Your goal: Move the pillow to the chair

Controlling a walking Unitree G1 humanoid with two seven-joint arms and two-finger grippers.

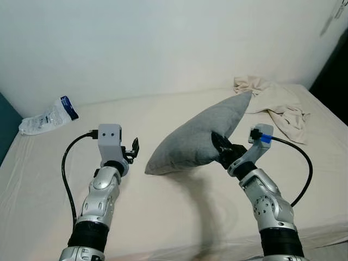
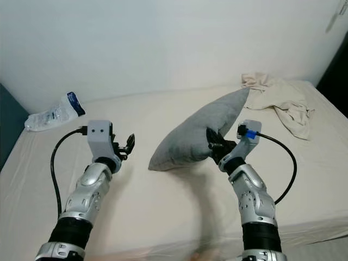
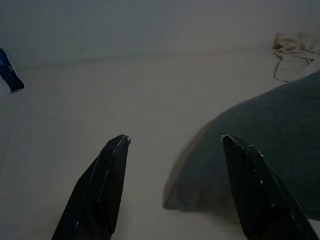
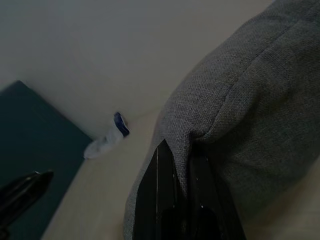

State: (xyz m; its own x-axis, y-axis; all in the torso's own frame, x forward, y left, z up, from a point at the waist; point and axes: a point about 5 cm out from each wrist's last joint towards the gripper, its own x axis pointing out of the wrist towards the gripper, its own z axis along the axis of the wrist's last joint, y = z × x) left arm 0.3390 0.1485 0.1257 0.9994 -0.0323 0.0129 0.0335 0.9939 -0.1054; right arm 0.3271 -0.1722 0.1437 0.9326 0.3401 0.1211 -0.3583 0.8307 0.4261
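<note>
Left eye view: right tool (image 1: 220,145) clamped on the near edge of the grey pillow (image 1: 198,136), lifted off the bed (image 1: 163,217) (long axis running far-right). Left tool (image 1: 134,149), fingers apart, hovers just left of the pillow.

We see a wide bed (image 1: 179,212) covered by a plain cream sheet, reaching back to a white wall. Near the far left corner, close to the wall, lies a clear plastic packet (image 1: 48,115) with a dark blue end, flat on the sheet. At the far right a crumpled beige cloth (image 1: 277,103) is spread loosely over the sheet, just beside the wall and trailing toward the right edge. Between them, around the middle, a grey pillow (image 1: 198,136) is tilted, its lower left corner close to the sheet; we cannot tell whether it touches. Its shadow falls on the sheet.
</note>
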